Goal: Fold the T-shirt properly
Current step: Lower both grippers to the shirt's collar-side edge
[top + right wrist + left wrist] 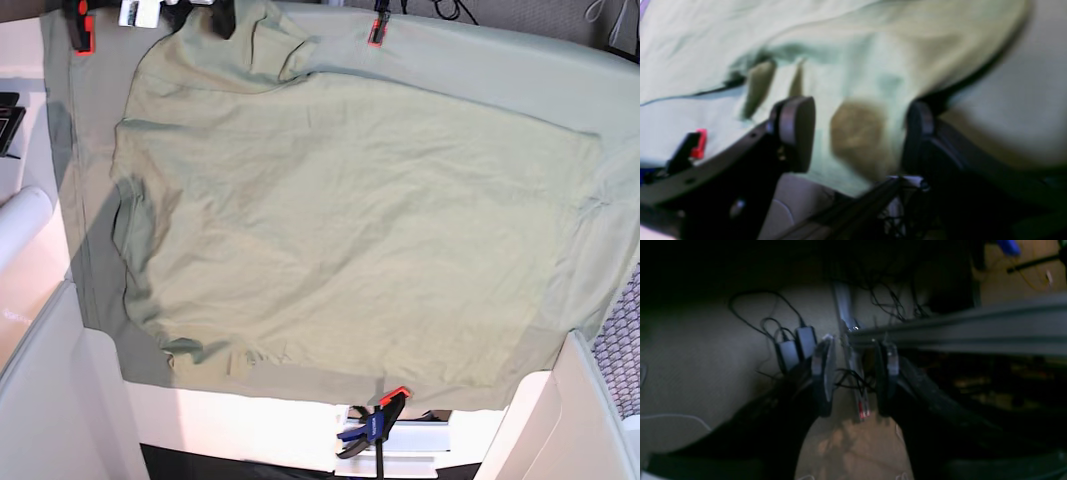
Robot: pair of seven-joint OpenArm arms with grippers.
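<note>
The T-shirt (340, 220) lies spread and wrinkled over most of the table, with one sleeve bunched at the far left (282, 45). My right gripper (222, 14) is at the table's far left edge, by that sleeve. In the blurred right wrist view its jaws stand wide apart (857, 133) with shirt fabric (907, 40) lying between and beyond the fingertips. My left gripper (855, 380) is open and empty. It hangs off the table and faces the floor; it does not show in the base view.
A grey-green tablecloth (90, 200) covers the table, held by red clamps at the far edge (80, 35), (377, 30) and the near edge (375, 425). One clamp (699, 143) sits left of the right gripper. Below the left gripper are power adapters (796, 346), cables and a metal rail (973, 330).
</note>
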